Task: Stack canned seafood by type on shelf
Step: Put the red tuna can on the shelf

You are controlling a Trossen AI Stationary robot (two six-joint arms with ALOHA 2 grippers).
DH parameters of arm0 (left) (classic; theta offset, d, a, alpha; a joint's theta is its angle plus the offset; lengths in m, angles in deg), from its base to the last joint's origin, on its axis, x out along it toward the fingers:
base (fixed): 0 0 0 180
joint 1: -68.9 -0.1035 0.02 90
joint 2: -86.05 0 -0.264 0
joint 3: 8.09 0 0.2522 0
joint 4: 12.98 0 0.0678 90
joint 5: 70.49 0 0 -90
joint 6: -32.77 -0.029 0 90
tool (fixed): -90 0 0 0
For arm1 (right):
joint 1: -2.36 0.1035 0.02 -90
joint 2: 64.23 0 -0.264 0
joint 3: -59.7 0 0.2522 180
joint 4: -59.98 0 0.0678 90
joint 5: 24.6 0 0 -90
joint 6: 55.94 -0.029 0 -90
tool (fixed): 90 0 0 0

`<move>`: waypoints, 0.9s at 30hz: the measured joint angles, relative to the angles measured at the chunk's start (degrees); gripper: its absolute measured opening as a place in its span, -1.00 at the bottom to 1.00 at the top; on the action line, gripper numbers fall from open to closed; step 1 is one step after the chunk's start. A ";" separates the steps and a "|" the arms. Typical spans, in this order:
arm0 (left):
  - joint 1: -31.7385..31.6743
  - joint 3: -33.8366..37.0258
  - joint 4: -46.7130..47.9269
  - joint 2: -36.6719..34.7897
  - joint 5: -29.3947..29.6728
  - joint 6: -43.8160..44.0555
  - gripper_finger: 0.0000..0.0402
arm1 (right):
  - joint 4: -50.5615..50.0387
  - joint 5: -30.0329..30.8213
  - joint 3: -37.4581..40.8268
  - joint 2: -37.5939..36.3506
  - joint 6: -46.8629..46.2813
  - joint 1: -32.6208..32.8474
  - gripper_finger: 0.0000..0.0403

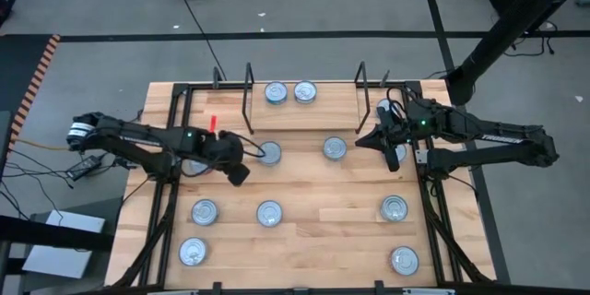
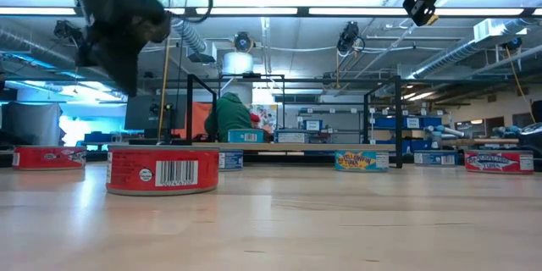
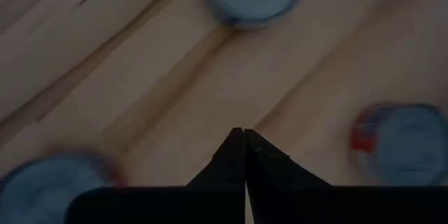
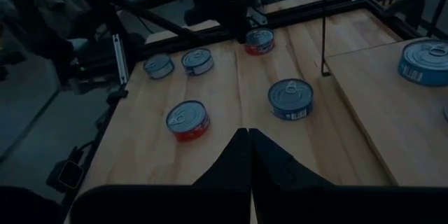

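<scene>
Hovering w/ both end effectors pressed together: left (image 1: 238,173), right (image 1: 359,142), over wood table (image 1: 323,194) w/ tins (image 1: 269,213).

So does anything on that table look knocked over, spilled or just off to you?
Nothing stands out. The tins all lie flat, lids up, scattered singly across the table. Two already sit side by side on the shelf, none stacked yet. Both the left gripper and right gripper are shut and empty.
</scene>
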 joint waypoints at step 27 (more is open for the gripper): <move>-4.83 1.47 17.72 16.00 -3.16 3.33 -0.42 | 0.87 0.00 -0.02 2.99 -0.09 -1.88 -0.99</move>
